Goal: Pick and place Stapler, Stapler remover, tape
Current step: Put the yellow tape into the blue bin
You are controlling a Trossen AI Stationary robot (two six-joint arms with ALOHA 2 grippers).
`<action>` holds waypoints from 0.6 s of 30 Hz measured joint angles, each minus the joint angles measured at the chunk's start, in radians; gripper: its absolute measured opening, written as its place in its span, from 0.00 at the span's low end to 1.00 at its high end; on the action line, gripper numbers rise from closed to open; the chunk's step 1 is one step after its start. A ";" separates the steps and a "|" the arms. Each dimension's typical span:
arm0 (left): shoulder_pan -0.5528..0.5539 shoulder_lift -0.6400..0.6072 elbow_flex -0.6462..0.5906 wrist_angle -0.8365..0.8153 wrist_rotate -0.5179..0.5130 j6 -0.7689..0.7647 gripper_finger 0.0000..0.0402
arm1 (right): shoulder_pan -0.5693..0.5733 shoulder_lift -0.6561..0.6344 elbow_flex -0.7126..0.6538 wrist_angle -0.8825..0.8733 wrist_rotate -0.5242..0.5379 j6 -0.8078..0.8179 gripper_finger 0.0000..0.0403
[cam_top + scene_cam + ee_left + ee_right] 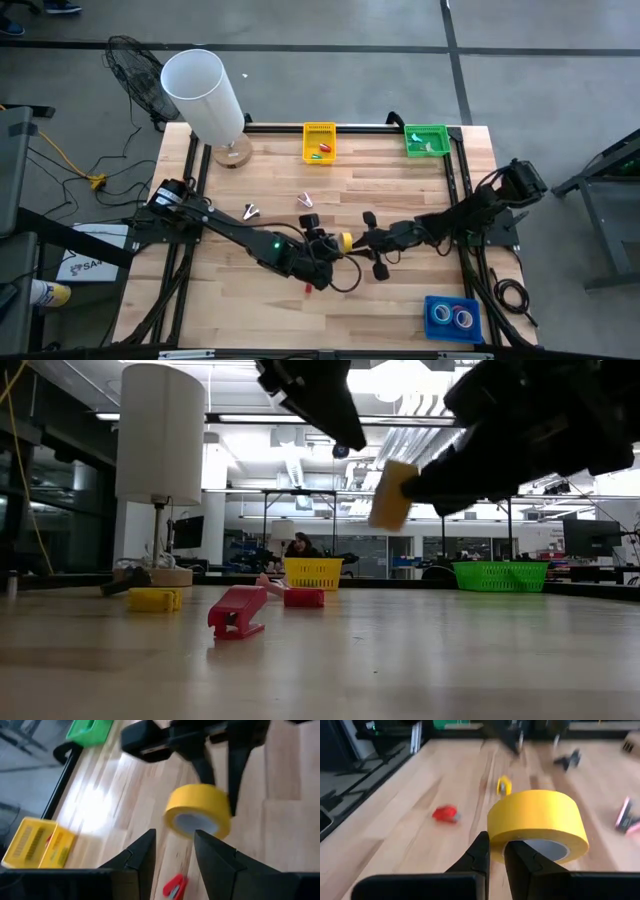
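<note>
A yellow roll of tape (537, 822) hangs above the middle of the table, with my right gripper (497, 852) shut on it. My left gripper (175, 852) stands open just left of the roll (199, 812), with nothing between its fingers. In the high view the two grippers meet at the roll (346, 241). A red stapler lies on the table below, and also shows in the left wrist view (175, 886). A pink stapler (306, 200) remover lies farther back. Two more tape rolls (452, 318) lie in a blue tray. My right gripper pinches the roll's wall (496, 832) at one side of the ring, one finger (522, 857) in the hollow core and one outside. The fingers come nearly level from the table's right. The roll is lifted clear of the table (392, 495), tilted.
A yellow basket (319, 142) and a green basket (427, 140) stand at the far edge, and a lamp with a white shade (205, 95) at the far left. The blue tray (430, 300) sits at the near right. Small black pieces (380, 270) are part of the grippers.
</note>
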 joint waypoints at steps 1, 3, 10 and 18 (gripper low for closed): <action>0.000 0.000 0.005 -0.023 -0.001 -0.019 0.33 | -0.003 -0.007 0.000 -0.028 -0.012 0.017 0.07; -0.001 -0.002 0.007 -0.074 0.000 -0.061 0.33 | -0.005 -0.034 0.000 -0.102 -0.035 0.050 0.07; -0.001 -0.002 0.007 -0.217 0.000 -0.189 0.33 | -0.005 -0.274 -0.001 -0.508 -0.157 0.153 0.07; -0.001 -0.002 0.007 -0.228 -0.006 -0.205 0.33 | -0.001 -0.635 -0.003 -0.978 -0.429 0.331 0.07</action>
